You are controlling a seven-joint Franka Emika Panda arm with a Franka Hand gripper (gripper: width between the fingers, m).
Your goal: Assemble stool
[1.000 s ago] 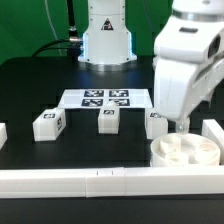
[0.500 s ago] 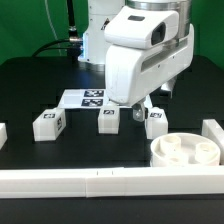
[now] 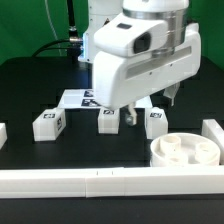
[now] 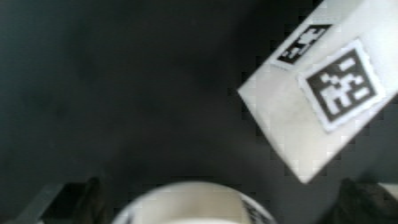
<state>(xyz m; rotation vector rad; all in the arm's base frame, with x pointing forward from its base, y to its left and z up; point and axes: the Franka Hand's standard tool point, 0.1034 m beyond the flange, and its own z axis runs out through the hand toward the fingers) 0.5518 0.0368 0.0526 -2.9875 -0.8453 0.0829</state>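
Black desk (image 3: 30, 90), green backdrop behind, white rails (image 3: 100, 180) along its near edge and sides.

The fingers (image 3: 131, 115) are spread wide and carry nothing. They hang low over the desk on either side of the right leg (image 3: 155, 123), just in front of the marker board (image 3: 80, 97). In the wrist view a blurred white rounded shape (image 4: 192, 205) lies in the gap between them.

The left leg (image 3: 47, 122) stands well apart to the left. All three legs sit loose in one row across the desk, each clear of the others.

The seat (image 3: 185, 150) lies at the near right, against the rails, sockets facing up. Every socket that shows is empty.

Finding: no joint has been made. No leg is gripped, none is seated. The whole assembly is outstanding: three legs to be lifted, carried to the seat and fixed in the sockets. The fingers' position suggests a pick of the right leg is the step in hand.
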